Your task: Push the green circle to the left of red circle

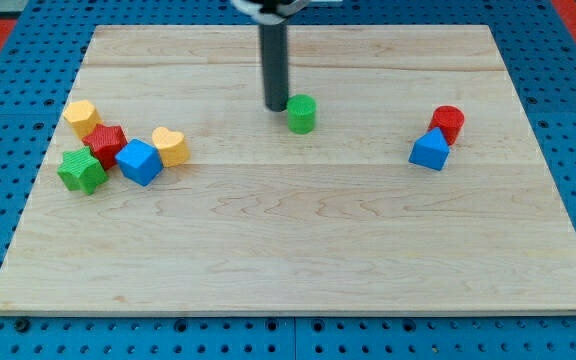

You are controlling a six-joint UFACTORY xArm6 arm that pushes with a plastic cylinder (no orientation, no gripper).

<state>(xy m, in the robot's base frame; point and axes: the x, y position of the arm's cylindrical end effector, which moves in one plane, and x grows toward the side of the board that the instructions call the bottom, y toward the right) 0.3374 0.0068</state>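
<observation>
My tip [275, 106] has no jaws to spread or pinch; it is a bare rod end resting on the board [298, 250], just to the view's left of the green circle [302, 114] and a shade above it, close enough that I cannot tell whether the two touch. The green circle stands near the middle of the board's upper half, well apart from the red circle [449, 123], which sits toward the view's right with a blue block [429, 150] pressed against its lower-left side. Judging by looks, the green circle is a small, stiff, light cylinder that should slide easily on smooth wood but may roll off a round rod if struck off-centre, so the push wants to land squarely on its left flank, aimed rightward along a line through its middle. The blue block may get nudged if the circle comes in too low. Far at the view's left lies a cluster: a yellow block [81, 117], a red block [107, 144], a green star [82, 171], a blue cube [140, 162] and a yellow heart [171, 146].
</observation>
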